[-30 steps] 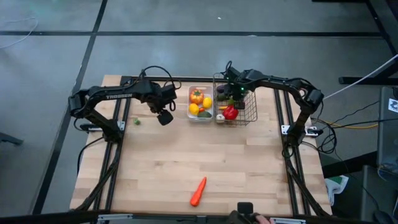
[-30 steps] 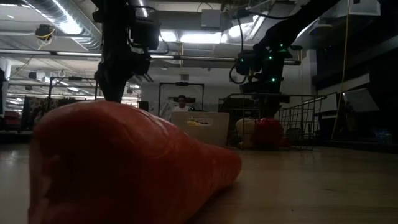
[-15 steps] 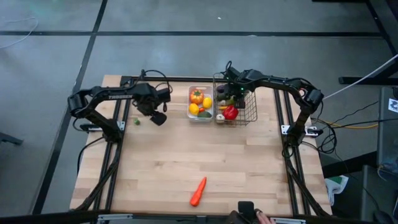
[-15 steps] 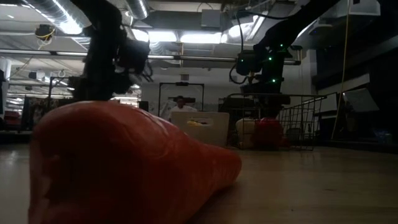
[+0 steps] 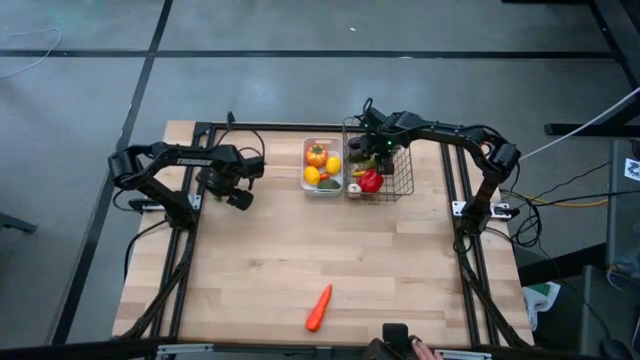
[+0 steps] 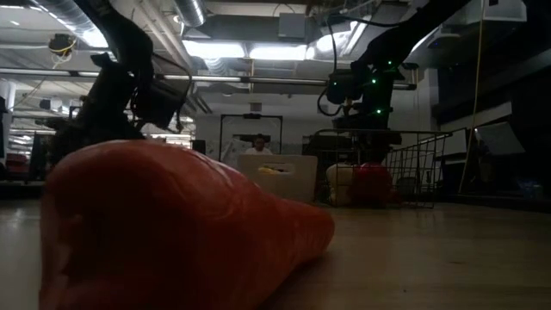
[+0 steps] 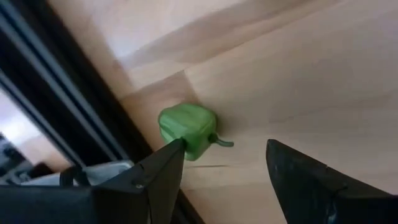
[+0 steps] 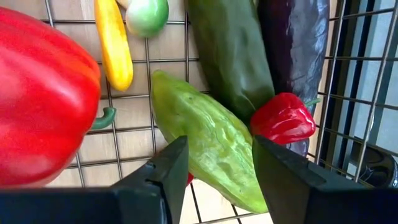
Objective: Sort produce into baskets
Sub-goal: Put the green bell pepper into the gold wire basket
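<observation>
1. Green is the colour of the piece now targeted: a small pepper (image 7: 188, 129) lies on the worktop (image 5: 330, 250) at its far left, just beside the dark frame rail (image 7: 74, 118).
2. The left pincer (image 7: 224, 163) hangs over the pepper with its jaws parted and nothing held; the pepper sits off towards one finger, not centred in the gap.
3. For a clean pick, the pincer should be shifted until the pepper is midway between the fingers, then lowered straight down. The rail is close, so the finger on that side is best kept clear of it.
4. The pepper is lobed and light, so it would likely roll if nudged; the jaws should be closed across its body, not on the thin stem.
5. The right pincer (image 8: 214, 163) is seen inside the wire basket (image 5: 400, 180), jaws apart and empty, above a pale green gourd (image 8: 205, 149), with a red pepper (image 8: 43, 99), an eggplant (image 8: 292, 50) and a red chilli (image 8: 283, 118) lying around it.
6. The white tray (image 5: 322, 188) beside the basket holds yellow and orange pieces.
7. A carrot (image 5: 318, 308) is left on the worktop's near edge, well apart from both containers.
</observation>
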Controlling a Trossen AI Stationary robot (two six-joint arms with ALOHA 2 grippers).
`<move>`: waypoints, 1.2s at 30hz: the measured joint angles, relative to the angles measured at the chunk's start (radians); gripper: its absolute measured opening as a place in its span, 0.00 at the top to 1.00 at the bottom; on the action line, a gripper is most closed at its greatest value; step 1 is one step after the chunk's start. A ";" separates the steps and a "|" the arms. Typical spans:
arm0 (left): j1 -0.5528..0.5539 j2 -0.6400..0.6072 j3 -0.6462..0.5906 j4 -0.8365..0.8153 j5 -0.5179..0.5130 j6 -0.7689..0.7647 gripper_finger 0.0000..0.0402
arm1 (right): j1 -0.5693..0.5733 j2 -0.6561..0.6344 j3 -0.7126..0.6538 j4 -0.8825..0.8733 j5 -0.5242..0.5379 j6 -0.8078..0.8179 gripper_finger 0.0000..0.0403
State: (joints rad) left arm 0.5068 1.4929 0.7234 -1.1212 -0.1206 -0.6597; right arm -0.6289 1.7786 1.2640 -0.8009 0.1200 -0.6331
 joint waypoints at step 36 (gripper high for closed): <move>0.000 0.000 0.002 -0.053 -0.049 -0.180 0.44 | 0.000 0.000 0.000 0.056 -0.029 0.031 0.56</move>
State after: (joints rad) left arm 0.5068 1.4933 0.7250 -1.1745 -0.1696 -0.8400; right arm -0.6289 1.7786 1.2644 -0.7445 0.0906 -0.6018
